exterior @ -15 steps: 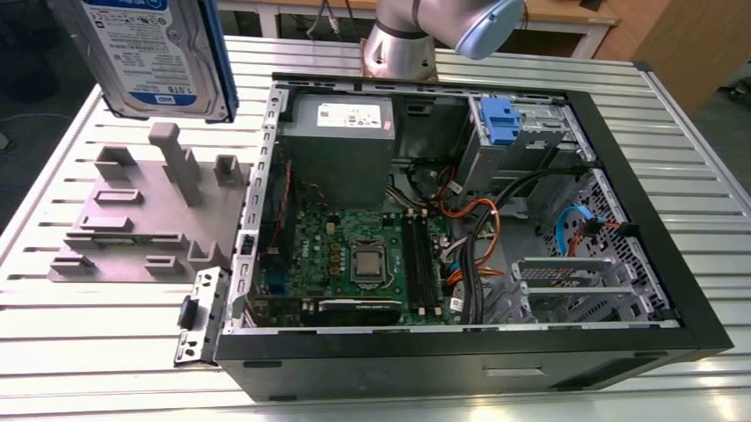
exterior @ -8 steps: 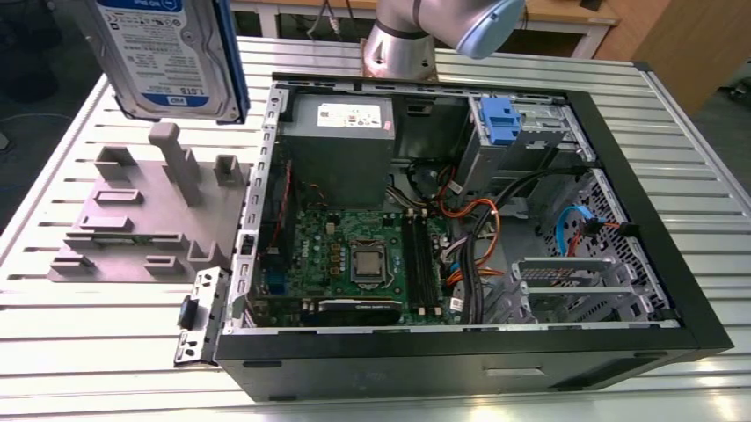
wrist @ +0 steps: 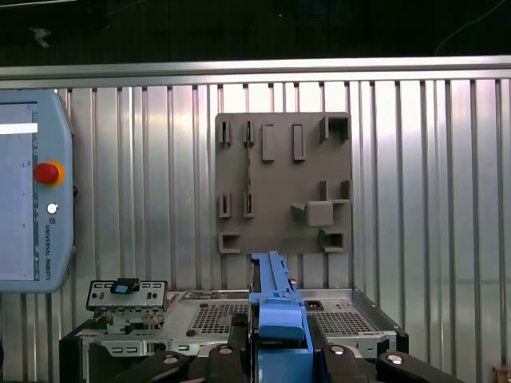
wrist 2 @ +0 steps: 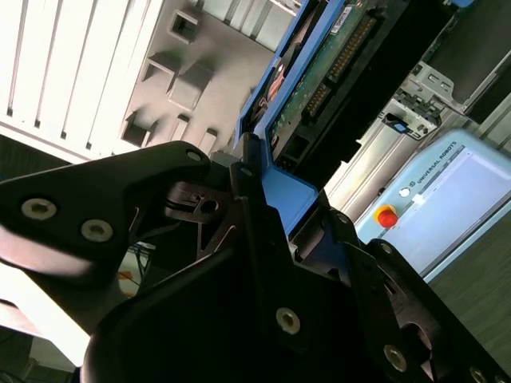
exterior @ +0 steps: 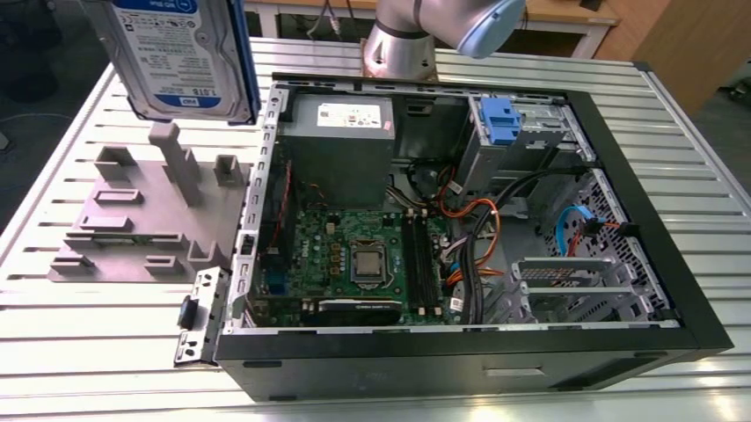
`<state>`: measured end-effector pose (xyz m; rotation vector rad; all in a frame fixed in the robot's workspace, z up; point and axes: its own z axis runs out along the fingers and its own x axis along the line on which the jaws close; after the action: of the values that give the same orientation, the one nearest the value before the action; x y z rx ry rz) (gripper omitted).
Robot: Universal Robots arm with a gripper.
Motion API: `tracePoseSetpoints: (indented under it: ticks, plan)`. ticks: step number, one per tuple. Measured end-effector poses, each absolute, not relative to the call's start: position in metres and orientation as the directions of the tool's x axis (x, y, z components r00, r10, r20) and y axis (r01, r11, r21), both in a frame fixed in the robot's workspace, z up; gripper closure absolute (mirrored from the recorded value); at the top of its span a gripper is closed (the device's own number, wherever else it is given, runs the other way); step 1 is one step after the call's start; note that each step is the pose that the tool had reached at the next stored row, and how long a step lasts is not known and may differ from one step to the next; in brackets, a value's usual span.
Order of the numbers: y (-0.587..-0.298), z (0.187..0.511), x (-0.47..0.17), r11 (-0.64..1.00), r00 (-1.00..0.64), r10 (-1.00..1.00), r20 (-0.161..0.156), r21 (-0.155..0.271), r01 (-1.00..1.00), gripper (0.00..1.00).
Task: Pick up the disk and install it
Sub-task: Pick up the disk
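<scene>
The disk [exterior: 182, 53], a silver hard drive with a white-and-blue label in a blue bracket, hangs upright in the air at the exterior view's top left, above the grey fixture plate [exterior: 129, 220]. In both wrist views my gripper [wrist: 279, 351] [wrist 2: 287, 199] is shut on the disk's blue bracket [wrist: 275, 291], a black finger [wrist 2: 247, 183] on each side. In the second wrist view the disk's [wrist 2: 327, 56] green circuit-board side shows beyond the fingers.
The open black computer case [exterior: 657, 264] lies on the slatted metal table [exterior: 692, 132], to the exterior view's right of the disk. Inside are a grey power supply [exterior: 340, 141], a motherboard [exterior: 364, 255], cables and a bay with a blue latch [exterior: 499, 119]. A teach pendant [wrist: 28, 191] lies on the table.
</scene>
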<state>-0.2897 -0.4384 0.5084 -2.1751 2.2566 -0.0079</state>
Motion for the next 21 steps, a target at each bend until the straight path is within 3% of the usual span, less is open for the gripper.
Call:
tracePoseSetpoints:
  ticks: [21]
  plan:
    - [-0.439, 0.508, -0.259, 0.037, -0.037, -0.999, -0.002, -0.009, -0.999, 0.64]
